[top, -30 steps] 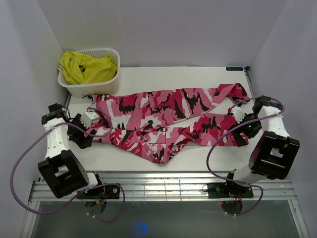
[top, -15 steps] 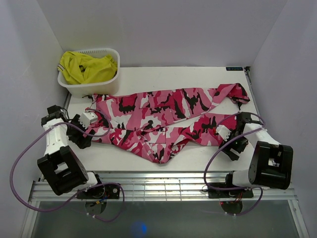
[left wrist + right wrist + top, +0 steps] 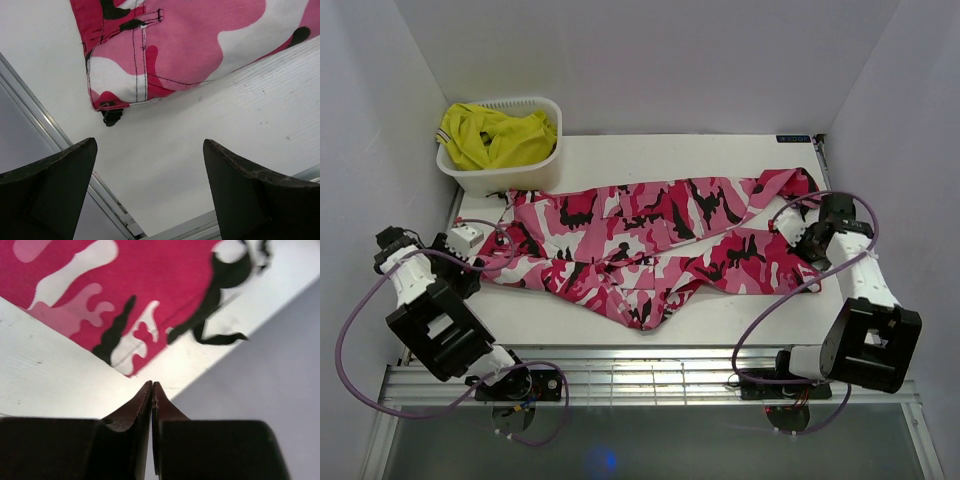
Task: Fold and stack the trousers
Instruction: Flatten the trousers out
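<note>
The trousers, in pink, white, dark red and black camouflage, lie spread across the table, waist to the left and leg ends to the right. My left gripper hovers just left of the waistband. In the left wrist view it is open over bare table, with the waistband corner ahead of the fingers. My right gripper is at the leg ends. In the right wrist view it is shut with nothing between the jaws, its tips just short of the hem.
A white basket holding a plain yellow garment stands at the back left, touching the trousers' waist end. A metal rail runs along the table's left edge. White walls enclose the table; the right wall is close to my right gripper.
My right gripper swung down to the near leg's end and back up to the leg ends, and went from open to shut. My left gripper drew back to the left, off the waistband.
</note>
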You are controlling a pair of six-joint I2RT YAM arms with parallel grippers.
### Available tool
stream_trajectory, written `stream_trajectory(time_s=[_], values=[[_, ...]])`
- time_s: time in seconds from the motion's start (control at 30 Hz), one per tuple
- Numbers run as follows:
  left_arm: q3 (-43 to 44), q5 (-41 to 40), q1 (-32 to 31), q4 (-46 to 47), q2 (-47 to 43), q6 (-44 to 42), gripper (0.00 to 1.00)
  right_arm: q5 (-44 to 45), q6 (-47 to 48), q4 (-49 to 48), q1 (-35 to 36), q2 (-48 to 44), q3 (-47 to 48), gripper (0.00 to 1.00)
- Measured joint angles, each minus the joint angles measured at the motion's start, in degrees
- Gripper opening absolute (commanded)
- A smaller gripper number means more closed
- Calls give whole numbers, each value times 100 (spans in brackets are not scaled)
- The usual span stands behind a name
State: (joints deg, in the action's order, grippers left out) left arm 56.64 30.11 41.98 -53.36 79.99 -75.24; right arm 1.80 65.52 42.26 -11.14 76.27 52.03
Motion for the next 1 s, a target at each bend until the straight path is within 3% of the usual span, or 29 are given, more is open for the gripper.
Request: stream_trajectory(time_s=[0.17,0.2,0.27,0.3,0.43,0.63,0.8,0.87,0.9,0.97,1.0], values=[[74,560,444,-109,625,-680,98,-111,184,254,-170,-629,422,10],[74,654,452,-160,669,-813,98,-114,240,332,-190,-691,422,33],[74,863,450,-245,675,-997,98,-157,267,527,-205,-699,409,68],[79,979,448,-293,671,-1078,98,-208,302,619,-212,-680,374,97],[186,1305,439,-566,671,-1252,98,-435,374,896,-120,-463,74,91],[299,1506,439,-828,669,-1346,98,-404,413,678,-9,118,-748,91],[299,1580,439,-874,662,-1274,98,-243,332,225,13,682,-855,99],[299,1589,439,-879,662,-1215,98,-168,291,87,48,844,-752,88],[299,1596,439,-876,664,-1182,98,-133,251,76,57,935,-675,72],[299,1637,439,-868,664,-1099,98,-96,223,76,70,1130,-533,52],[299,1659,439,-859,664,-1034,98,-70,199,76,72,1222,-455,34]])
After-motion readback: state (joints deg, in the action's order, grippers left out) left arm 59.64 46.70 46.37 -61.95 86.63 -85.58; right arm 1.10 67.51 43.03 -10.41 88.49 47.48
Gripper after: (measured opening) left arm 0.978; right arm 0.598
